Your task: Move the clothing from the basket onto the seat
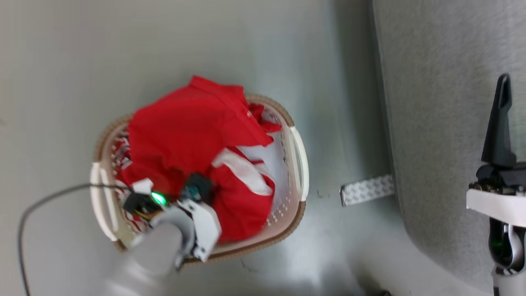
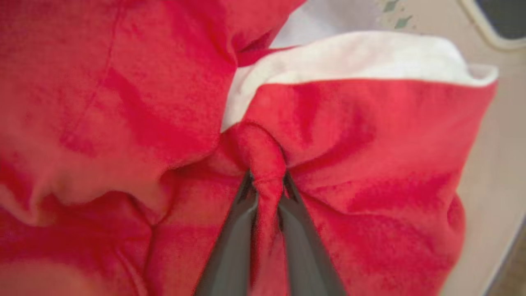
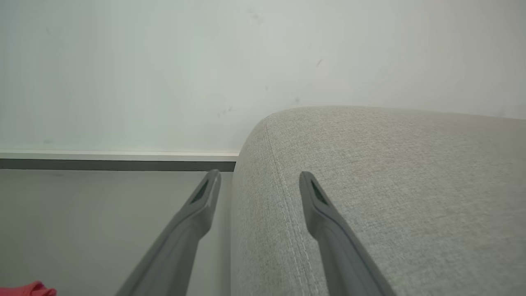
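Note:
The red clothing (image 1: 193, 135) with its white band lies heaped in the cream basket (image 1: 299, 164), which stands on the floor left of the grey seat (image 1: 435, 123). My left gripper (image 2: 266, 185) reaches down into the basket, shut on a pinched fold of the clothing (image 2: 349, 144); in the head view the wrist covers its fingers. Over the seat's edge my right gripper (image 3: 259, 181) hangs open, nothing between its fingers (image 3: 205, 197), and it rises dark at the right (image 1: 499, 123). The seat (image 3: 390, 185) has a stitched seam.
A grey patterned strip (image 1: 366, 190) lies on the floor between basket and seat. A dark cable (image 1: 45, 201) curves over the floor at the left. A pale wall with a dark skirting (image 3: 115, 165) stands beyond the seat. A scrap of red (image 3: 28, 290) is at the bottom left.

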`<state>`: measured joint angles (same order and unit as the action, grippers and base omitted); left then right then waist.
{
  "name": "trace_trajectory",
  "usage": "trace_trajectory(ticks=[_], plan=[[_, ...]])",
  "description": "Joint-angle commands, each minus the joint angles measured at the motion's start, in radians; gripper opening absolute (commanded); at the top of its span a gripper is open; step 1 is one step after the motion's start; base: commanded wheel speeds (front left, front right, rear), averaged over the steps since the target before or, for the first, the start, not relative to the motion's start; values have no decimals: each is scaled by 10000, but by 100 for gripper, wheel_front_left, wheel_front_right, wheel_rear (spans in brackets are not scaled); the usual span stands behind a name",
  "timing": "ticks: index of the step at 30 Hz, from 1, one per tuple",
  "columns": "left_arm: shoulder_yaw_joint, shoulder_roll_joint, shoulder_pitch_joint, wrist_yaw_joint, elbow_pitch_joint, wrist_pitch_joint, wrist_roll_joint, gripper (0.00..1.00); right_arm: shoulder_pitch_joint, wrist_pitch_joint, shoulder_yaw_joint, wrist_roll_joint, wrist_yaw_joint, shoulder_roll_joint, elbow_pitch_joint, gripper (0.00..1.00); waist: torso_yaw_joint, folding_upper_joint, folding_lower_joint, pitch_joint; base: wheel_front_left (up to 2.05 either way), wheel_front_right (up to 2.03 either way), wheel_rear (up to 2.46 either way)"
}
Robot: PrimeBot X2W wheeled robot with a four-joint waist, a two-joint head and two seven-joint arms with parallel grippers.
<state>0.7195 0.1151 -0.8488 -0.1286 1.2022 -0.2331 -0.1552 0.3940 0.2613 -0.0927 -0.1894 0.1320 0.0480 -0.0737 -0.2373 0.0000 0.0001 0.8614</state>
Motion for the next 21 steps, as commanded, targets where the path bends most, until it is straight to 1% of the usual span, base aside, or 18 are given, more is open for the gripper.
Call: trace_trajectory(ticks=[1,5,11,16,19,21], plan=[[129,-160,400,-24,-76,-132,-343,0,-265,26,-69,-55,-24,10,155,100,289,0,-1,-964,0,0,0],[773,-447,1318,-23,-598,-214,-1073,0,-825,26,-156,170,-24,11,518,100,621,0,-1,-2288,0,0,0],[2189,-567,2457,-25,-1917,141,-2673,0,-1700,26,-237,492,-24,14,952,100,1090,0,-1,-4148,0,0,0],[3137,-202,3034,-23,-3148,601,-3967,0,-2405,26,-368,638,-24,16,1165,100,1495,0,-1,-5410,0,0,0],[3372,69,3290,-24,-3852,600,-4549,0,-2826,25,-472,722,-25,13,1255,100,1724,0,-1,-6055,0,0,0],[3328,215,3466,-24,-4233,476,-4785,0,-3102,25,-539,733,-25,16,1297,100,1867,0,-1,-6469,0,0,0]])
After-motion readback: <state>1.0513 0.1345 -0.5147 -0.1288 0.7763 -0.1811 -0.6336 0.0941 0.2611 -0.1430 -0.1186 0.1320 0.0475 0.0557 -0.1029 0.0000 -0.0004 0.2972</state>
